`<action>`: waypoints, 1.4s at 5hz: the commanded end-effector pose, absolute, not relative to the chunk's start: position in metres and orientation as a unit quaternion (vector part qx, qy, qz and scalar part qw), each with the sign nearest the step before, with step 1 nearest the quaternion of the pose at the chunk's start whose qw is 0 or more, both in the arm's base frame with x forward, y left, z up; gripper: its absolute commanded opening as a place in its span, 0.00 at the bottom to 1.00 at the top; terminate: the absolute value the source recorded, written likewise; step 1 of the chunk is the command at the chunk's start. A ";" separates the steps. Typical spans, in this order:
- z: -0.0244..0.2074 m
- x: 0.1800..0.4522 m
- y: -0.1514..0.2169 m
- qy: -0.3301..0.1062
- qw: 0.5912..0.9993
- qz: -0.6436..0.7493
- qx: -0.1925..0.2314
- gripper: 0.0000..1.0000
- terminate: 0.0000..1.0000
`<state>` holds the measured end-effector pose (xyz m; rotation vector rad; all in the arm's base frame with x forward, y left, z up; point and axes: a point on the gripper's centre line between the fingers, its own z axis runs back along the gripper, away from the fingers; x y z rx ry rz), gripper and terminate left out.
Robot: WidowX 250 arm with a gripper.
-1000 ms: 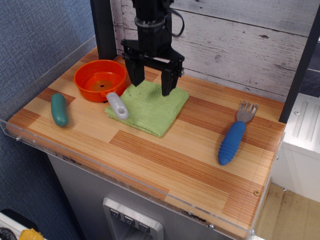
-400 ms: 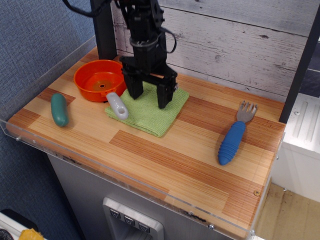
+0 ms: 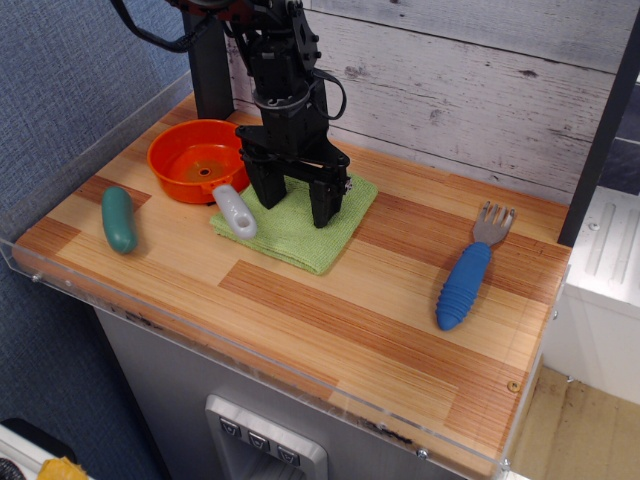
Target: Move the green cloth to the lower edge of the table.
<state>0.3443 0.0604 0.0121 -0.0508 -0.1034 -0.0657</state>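
Reaching down from a black arm at the back of the bench (image 3: 330, 330), the claw (image 3: 292, 208) stands with its two dark fingers spread wide apart, both tips set on or just above the green cloth (image 3: 297, 226); whether they actually press into the fabric cannot be told from this angle. Nothing is gripped between the fingers, and the cloth lies flat under them.

The cloth sits in the rear left part of the bench, turned cornerwise, with one corner pointing toward the front edge and the opposite side near the whitewashed plank wall (image 3: 470, 90). It is well apart from the front rim of clear plastic.

Just left of the cloth stands an orange bowl (image 3: 201, 159), and a grey handle (image 3: 234, 211) reaching out from the bowl's side rests on the cloth's left corner. Farther left, near the side rim, lies a small dark teal pickle-shaped toy (image 3: 119, 219), apart from everything else. On the right side of the bench lies a fork (image 3: 467, 270) with a ribbed blue grip and grey prongs, prongs pointing toward the wall, well clear of the cloth.
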 end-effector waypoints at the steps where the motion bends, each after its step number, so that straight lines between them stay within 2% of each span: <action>1: 0.024 0.332 0.048 -0.059 0.996 -0.053 -0.033 1.00 0.00; 4: 0.023 0.317 0.012 -0.056 0.994 -0.087 -0.042 1.00 0.00; 5: 0.019 0.309 0.004 -0.041 0.994 -0.094 -0.037 1.00 0.00; 7: 0.023 0.285 -0.007 -0.040 0.994 -0.100 -0.029 1.00 0.00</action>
